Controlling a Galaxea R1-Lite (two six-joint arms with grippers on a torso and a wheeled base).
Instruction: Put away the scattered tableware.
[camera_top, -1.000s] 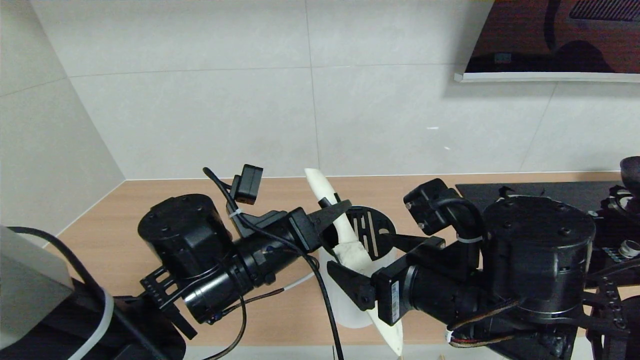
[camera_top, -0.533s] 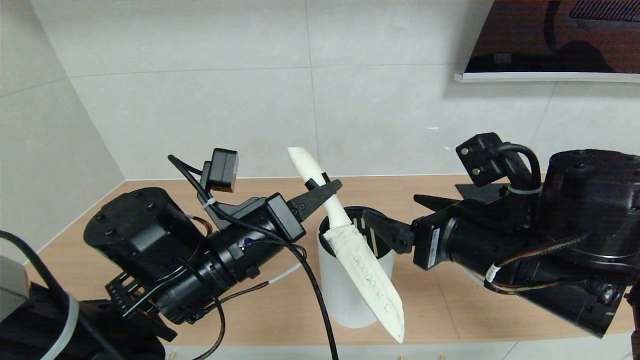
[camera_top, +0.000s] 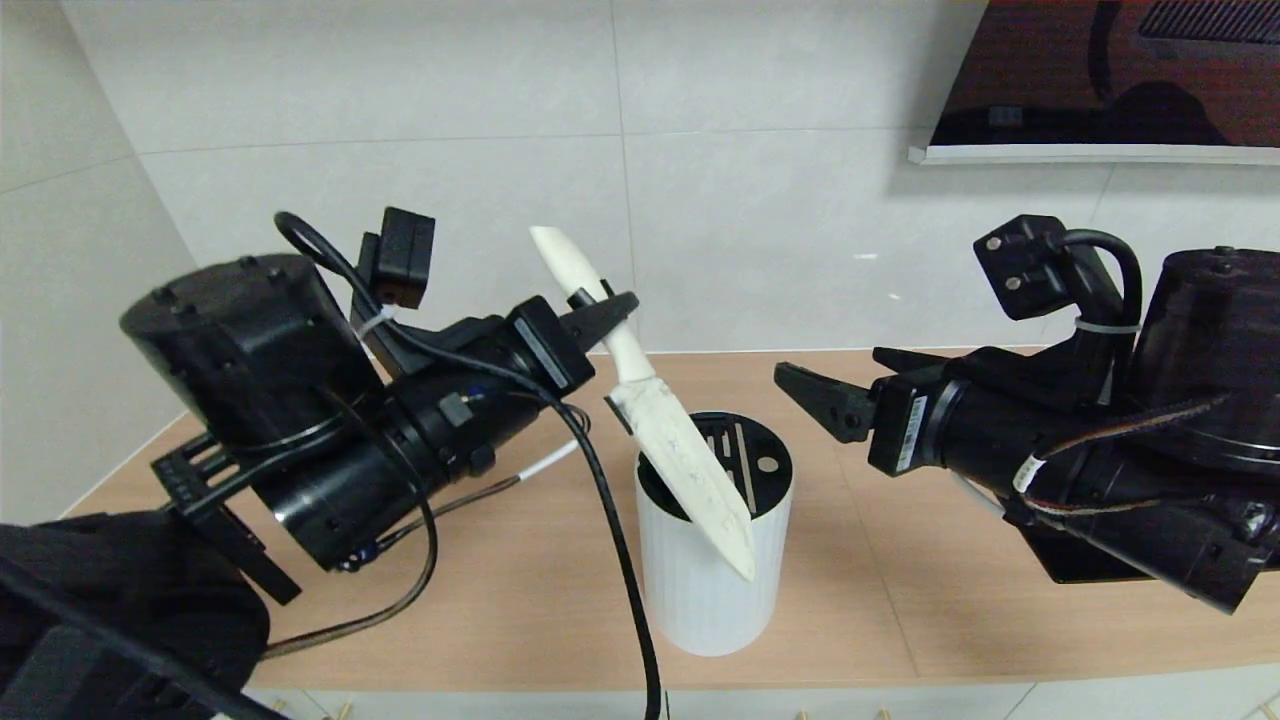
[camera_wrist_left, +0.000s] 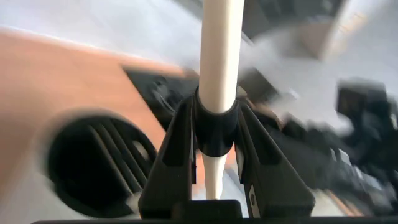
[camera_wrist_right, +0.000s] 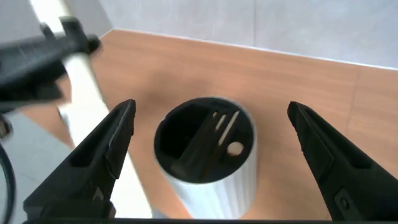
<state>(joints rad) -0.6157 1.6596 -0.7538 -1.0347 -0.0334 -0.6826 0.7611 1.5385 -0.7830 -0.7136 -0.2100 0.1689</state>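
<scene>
Left gripper (camera_top: 610, 305) is clamped tight on the white handle of the knife (camera_top: 680, 450), roughly mid-handle, fingers closed round it. Right gripper (camera_top: 835, 375) is spread wide with nothing in it.

Change over the last second: both grippers were crowded low on the knife right over the holder (camera_top: 715, 590). The right one was already open and has since backed off to the right, and the left has lifted the knife clear. The left arm now carries the knife alone. Reads like a regrip or handover that is done, so the blade is free to be lined up with a slot. Not inserted yet.

The knife hangs tilted, handle up and back toward the wall, blade slanting down. In the head view its tip crosses the holder's front rim. I can't tell if it touches the black slotted top.

Pose: the left forearm rises from low on the left, with its wrist above the holder. The right arm reaches in from the right, its gripper pointed at the holder, about level with its top and well apart from it.

The holder stands upright on the wooden surface (camera_top: 950, 560).
</scene>
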